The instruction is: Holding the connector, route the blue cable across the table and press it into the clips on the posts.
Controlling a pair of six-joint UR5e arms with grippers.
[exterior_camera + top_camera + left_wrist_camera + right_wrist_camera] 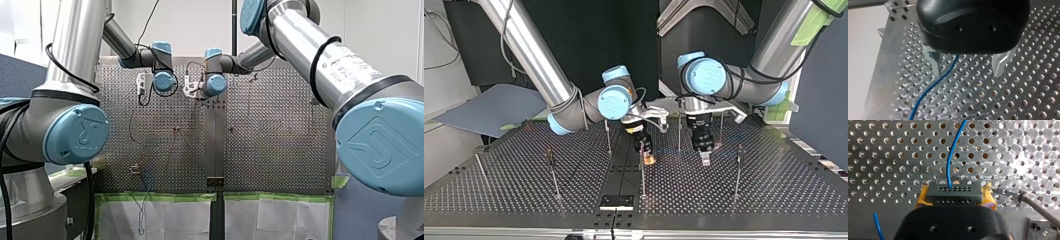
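Blue cable [934, 83] — one end in the connector held by my right gripper, the other off-frame

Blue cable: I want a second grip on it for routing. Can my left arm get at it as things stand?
Probably yes. The left gripper hangs open over the cable, which runs bare across the table between its fingers, close to one of them; nothing covers it.

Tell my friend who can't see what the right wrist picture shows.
My right gripper, with yellow pads, clamps a dark connector dotted with small holes. A blue cable runs from it over the perforated table; a metal post stands nearby.
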